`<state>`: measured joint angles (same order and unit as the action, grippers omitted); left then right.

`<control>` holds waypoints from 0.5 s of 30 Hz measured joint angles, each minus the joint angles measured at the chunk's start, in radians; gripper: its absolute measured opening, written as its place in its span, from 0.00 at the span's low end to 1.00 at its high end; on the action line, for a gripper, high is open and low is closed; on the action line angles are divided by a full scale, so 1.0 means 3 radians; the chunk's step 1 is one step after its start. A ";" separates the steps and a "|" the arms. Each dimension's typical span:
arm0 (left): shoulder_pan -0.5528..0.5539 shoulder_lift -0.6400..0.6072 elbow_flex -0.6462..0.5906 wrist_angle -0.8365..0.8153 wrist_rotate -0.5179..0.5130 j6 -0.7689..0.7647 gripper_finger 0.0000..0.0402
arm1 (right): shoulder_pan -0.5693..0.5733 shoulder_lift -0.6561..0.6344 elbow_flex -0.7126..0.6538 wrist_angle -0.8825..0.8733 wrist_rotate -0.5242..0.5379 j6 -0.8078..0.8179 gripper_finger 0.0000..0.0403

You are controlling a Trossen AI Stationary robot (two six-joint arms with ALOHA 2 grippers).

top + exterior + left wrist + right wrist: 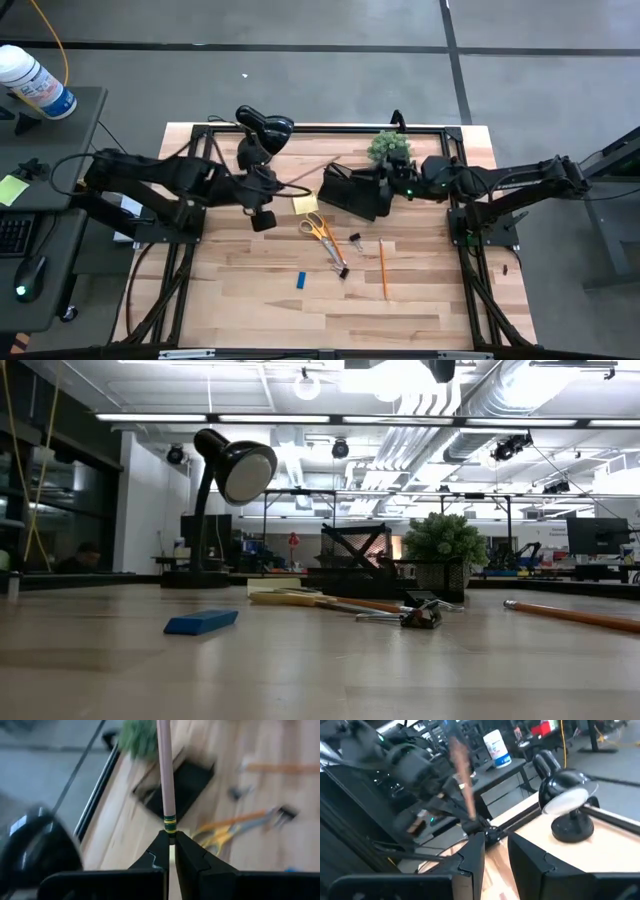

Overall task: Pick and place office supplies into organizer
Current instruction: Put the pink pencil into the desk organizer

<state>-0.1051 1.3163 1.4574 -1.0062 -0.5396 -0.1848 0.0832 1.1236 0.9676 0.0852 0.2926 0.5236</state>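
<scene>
1. On wooden table [420, 300], still loose: orange-handled scissors [320, 229], yellow sticky-note pad [305, 204], blue block [300, 281], black clip [354, 240], orange pencil [383, 268]; most of task apparently left.
2. Near table's middle, beside desk lamp [262, 128]: left gripper [171, 847] clenched on pale pencil [166, 775], pointing toward black mesh organizer [352, 192].
3. At organizer's right, by potted plant [389, 146]: right gripper [496, 851] reaching high across, fingers apart; nothing visibly held.
</scene>
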 joint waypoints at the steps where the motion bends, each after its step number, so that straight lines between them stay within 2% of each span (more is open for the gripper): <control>1: 0.0000 0.0000 0.0059 0.0092 0.0041 0.0061 0.00 | -0.0016 0.0004 0.0000 0.0044 -0.0010 -0.0035 0.21; 6: 0.0001 -0.0001 0.0226 0.0508 0.0163 0.0282 0.00 | -0.0061 0.0010 0.0000 0.0621 -0.0095 -0.0334 0.24; 11: 0.0001 -0.0001 0.0245 0.0651 0.0197 0.0336 0.00 | -0.0061 0.0010 0.0000 0.1284 -0.0121 -0.0801 0.34; 15: 0.0001 0.0010 0.0245 0.0753 0.0257 0.0340 0.00 | -0.0061 0.0010 0.0003 0.1405 -0.0129 -0.1100 0.44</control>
<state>-0.1047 1.3192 1.5311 -0.7803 -0.4626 -0.0828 0.0650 1.1266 0.9684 0.5066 0.2540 0.1936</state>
